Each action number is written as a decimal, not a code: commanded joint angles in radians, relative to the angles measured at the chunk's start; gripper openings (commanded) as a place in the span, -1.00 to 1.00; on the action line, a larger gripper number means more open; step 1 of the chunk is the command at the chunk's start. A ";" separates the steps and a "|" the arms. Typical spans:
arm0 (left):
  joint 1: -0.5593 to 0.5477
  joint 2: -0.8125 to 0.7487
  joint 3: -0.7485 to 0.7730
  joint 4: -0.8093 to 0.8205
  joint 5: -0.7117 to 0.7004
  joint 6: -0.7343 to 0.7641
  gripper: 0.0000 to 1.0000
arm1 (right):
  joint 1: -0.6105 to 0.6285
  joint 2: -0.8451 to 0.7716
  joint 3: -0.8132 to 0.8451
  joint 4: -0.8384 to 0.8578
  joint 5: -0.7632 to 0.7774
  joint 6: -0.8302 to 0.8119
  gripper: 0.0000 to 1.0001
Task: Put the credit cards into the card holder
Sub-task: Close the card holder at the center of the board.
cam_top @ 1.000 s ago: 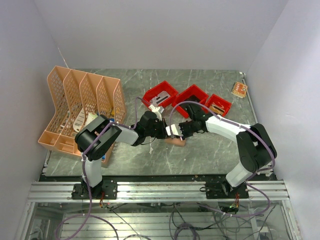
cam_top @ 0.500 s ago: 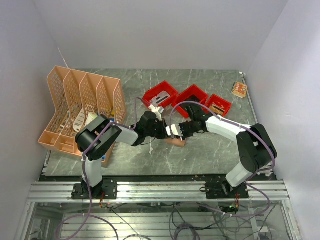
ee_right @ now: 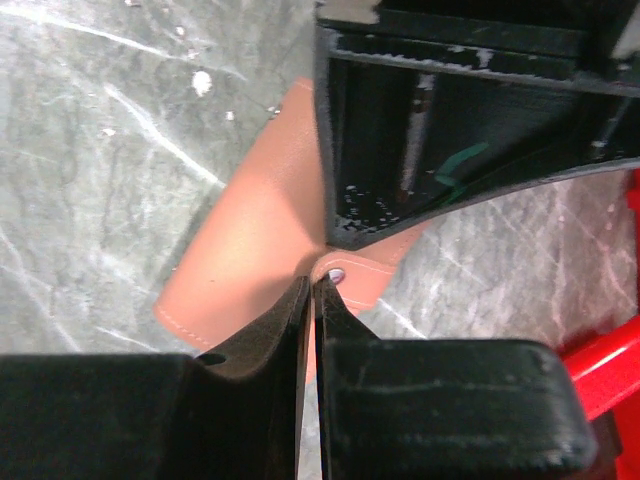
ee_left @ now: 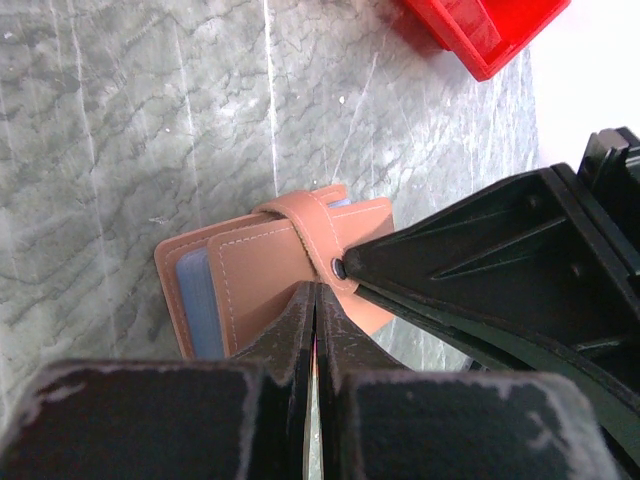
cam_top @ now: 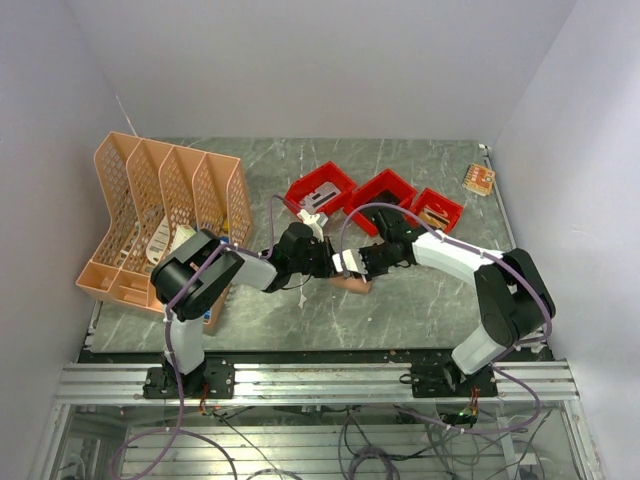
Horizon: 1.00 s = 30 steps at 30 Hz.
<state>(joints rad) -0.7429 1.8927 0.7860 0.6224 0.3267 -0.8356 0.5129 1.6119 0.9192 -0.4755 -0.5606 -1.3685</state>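
The tan card holder (cam_top: 353, 285) lies folded on the table, with its strap and snap (ee_left: 338, 267) across the top. A light blue credit card (ee_left: 195, 302) shows as an edge inside the left side of the card holder (ee_left: 265, 275). My left gripper (ee_left: 315, 292) is shut, its tips resting on the top flap just left of the snap. My right gripper (ee_right: 314, 280) faces it from the other side, also shut, its tips pinching the edge of the snap tab (ee_right: 352, 278). In the top view the two grippers meet over the card holder.
Three red bins (cam_top: 321, 188) (cam_top: 381, 190) (cam_top: 438, 209) stand just behind the grippers, one with a corner in the left wrist view (ee_left: 480, 30). A peach mesh file rack (cam_top: 160, 200) stands at the left. A small tan item (cam_top: 479, 179) lies at the back right.
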 commanded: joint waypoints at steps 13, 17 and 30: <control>0.007 0.038 -0.027 -0.016 -0.017 0.017 -0.86 | 0.027 0.034 -0.031 -0.087 0.019 0.083 -0.96; 0.006 -0.004 -0.042 0.014 -0.015 -0.001 -0.86 | 0.027 0.043 -0.029 -0.095 0.021 0.079 -0.97; 0.005 -0.061 -0.010 0.055 -0.009 -0.052 -0.79 | 0.027 0.048 -0.025 -0.104 0.018 0.073 -0.98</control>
<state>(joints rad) -0.7422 1.8477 0.7563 0.6399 0.3183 -0.8650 0.5240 1.6104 0.9161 -0.4904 -0.5423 -1.3159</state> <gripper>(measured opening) 0.102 0.013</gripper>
